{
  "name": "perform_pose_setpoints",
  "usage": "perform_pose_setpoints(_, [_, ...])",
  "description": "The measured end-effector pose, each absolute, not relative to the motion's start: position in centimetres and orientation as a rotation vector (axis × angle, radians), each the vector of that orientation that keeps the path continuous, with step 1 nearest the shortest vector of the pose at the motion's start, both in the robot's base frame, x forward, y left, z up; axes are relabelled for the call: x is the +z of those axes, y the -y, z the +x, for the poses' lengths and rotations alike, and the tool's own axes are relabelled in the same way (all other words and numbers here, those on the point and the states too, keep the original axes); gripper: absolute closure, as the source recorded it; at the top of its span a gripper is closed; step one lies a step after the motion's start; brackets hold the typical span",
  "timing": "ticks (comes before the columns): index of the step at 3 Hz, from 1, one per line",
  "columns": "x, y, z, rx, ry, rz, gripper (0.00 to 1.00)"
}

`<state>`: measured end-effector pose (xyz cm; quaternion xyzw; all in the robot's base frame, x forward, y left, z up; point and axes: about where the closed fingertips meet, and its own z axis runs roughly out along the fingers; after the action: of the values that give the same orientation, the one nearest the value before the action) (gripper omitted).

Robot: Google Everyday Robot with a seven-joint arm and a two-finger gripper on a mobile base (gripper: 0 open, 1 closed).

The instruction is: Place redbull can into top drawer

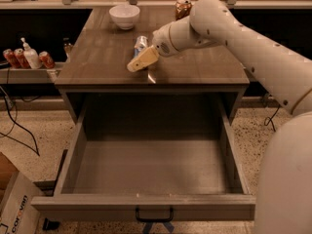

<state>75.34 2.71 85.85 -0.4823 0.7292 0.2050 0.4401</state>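
Partial print "corovan" on cardboard box (14, 206), bottom left.

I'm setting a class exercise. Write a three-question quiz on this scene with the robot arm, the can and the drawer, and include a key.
1. True or false: the top drawer is shut.
2. Where is the redbull can?
A. inside the drawer
B. on the tabletop, right beside the gripper
C. on the floor
3. Fill in: at the back of the tabletop stands a white ____.

Key: 1 false, it is pulled open and holds nothing; 2 B; 3 bowl.
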Motion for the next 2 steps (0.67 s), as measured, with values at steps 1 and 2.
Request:
perform_pose_setpoints(1, [84.82,-3.49,75.88,0.540,-1.842,-1.176,0.00])
perform_pose_setpoints(2, [84.07,-4.08,76.01,0.563,-1.869,-1.154,0.19])
